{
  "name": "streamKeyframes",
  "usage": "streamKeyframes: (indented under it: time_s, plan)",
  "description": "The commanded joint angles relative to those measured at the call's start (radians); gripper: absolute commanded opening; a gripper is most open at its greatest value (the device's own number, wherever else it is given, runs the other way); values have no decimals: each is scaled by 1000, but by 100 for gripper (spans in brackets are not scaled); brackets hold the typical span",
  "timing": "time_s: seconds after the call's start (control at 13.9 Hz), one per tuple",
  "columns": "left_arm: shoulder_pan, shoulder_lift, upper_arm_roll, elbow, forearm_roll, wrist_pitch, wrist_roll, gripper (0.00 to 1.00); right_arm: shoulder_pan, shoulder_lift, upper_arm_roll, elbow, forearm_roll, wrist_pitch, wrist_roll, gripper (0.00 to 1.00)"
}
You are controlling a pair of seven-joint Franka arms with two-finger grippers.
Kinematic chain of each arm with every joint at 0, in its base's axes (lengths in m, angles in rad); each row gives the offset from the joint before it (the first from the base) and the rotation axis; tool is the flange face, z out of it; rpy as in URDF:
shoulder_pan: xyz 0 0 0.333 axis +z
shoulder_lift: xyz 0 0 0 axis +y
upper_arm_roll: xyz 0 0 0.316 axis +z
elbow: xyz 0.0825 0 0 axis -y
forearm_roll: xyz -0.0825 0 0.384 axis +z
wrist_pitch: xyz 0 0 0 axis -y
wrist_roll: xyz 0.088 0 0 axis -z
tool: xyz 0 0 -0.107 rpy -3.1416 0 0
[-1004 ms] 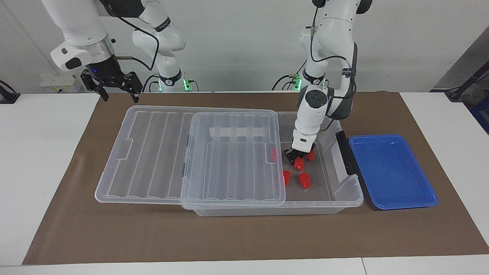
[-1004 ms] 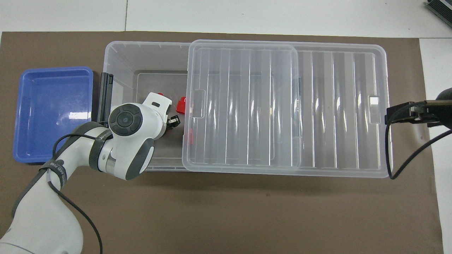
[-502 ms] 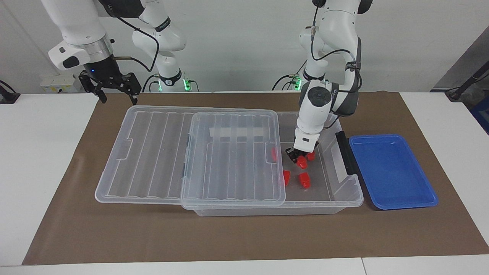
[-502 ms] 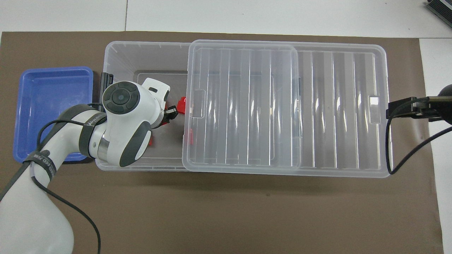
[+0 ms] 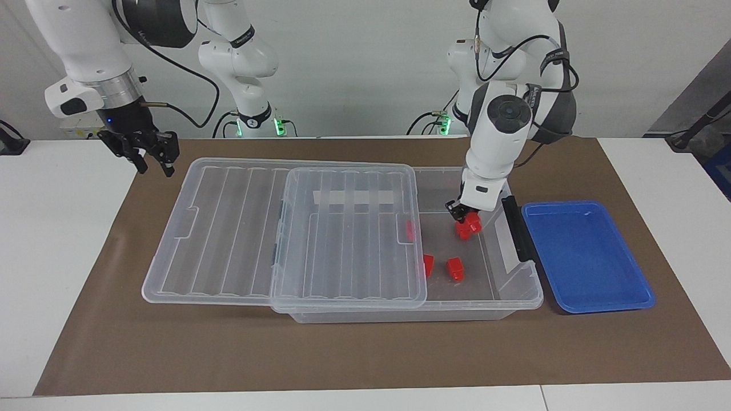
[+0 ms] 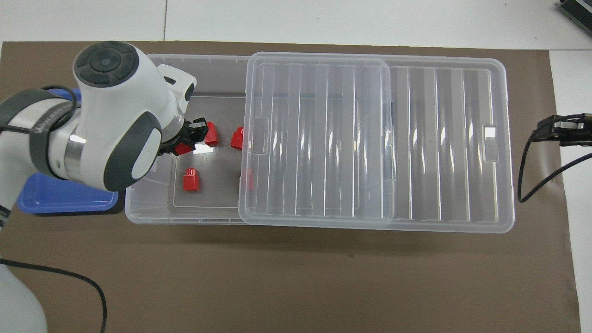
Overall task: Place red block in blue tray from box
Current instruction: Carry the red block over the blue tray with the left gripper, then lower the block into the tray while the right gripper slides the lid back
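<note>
One red block (image 5: 460, 229) clamped in left gripper (image 5: 464, 212) jaws over box (image 5: 517, 285); right gripper (image 5: 149, 153) jaws spread.

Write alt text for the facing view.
The left gripper, shut on a red block, hangs above the open end of the clear box, beside the empty blue tray. The right gripper waits above the table.
</note>
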Motion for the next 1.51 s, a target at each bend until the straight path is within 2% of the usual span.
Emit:
streamKeyframes:
  time_s: [0.0, 0.22, 0.43, 0.5, 0.72, 1.08, 1.29, 1.43]
  plan:
    - [111, -8, -4, 66, 8, -127, 198, 17, -43, -13, 5, -81, 9, 104, -9, 0]
    - [251, -18, -1, 66, 6, -133, 479, 17, -69, 24, 5, -106, 9, 163, -10, 0]
    - [342, -18, 0, 49, 6, -92, 628, 17, -72, 85, 5, -107, 9, 219, -12, 0]
    - [371, -23, 0, 21, 6, -57, 662, 17, -72, 102, 5, -110, 9, 230, -16, 0]
    - [443, -95, 0, -170, 6, 130, 778, 17, -92, 148, 5, -113, 9, 274, -22, 0]
    - [482, -141, 6, -387, 6, 402, 831, 17, -61, 170, 15, -115, 9, 288, -19, 0]
    - [517, -121, 5, -398, 6, 460, 831, 17, -29, 170, 15, -115, 10, 288, -19, 0]
    - [526, -86, 7, -434, 6, 563, 832, 17, -15, 170, 16, -115, 10, 287, -21, 0]
